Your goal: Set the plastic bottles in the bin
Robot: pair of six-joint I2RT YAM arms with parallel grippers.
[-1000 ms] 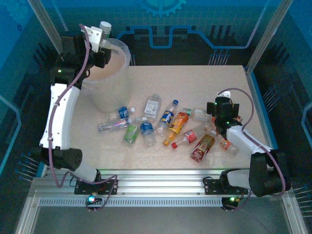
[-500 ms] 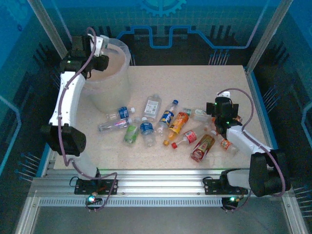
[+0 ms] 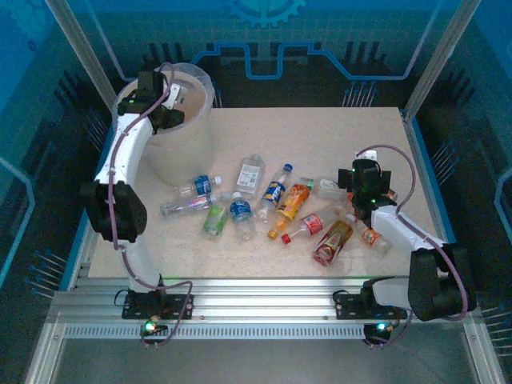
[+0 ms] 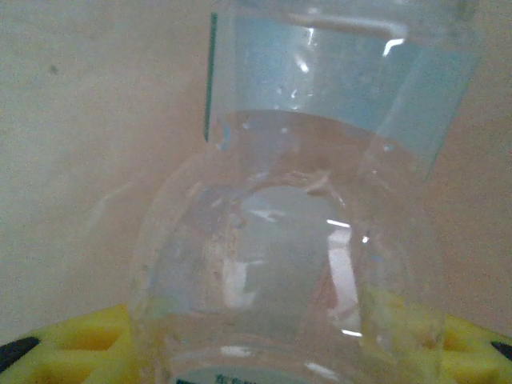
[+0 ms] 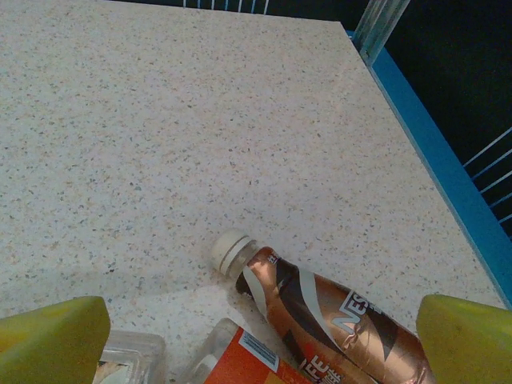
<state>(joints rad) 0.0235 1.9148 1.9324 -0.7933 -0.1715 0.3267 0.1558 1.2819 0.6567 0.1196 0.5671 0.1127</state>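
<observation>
The bin (image 3: 190, 152), a tall translucent bucket, stands at the table's back left. My left gripper (image 3: 168, 106) reaches down into its mouth. In the left wrist view a clear plastic bottle (image 4: 320, 200) with a pale blue label sits between the yellow fingers (image 4: 72, 344), and my left gripper (image 4: 268, 356) is shut on it against the beige bin wall. Several plastic bottles (image 3: 274, 192) lie scattered mid-table. My right gripper (image 3: 364, 190) hangs open over the right-hand ones. Between its yellow fingertips (image 5: 52, 340) lie a brown bottle (image 5: 336, 312) with a white cap and an orange-labelled bottle (image 5: 264, 364).
A clear bottle (image 3: 196, 186) and another (image 3: 186, 206) lie right at the bin's foot. A blue raised edge (image 5: 432, 168) runs along the table's right side, with a frame post (image 3: 440, 56) at the back right corner. Bare tabletop (image 3: 320, 136) stretches behind the bottles.
My left arm has swung from beside the bin's left rim to over its mouth and lowered the held bottle inside. The right arm and the table bottles have not moved.
</observation>
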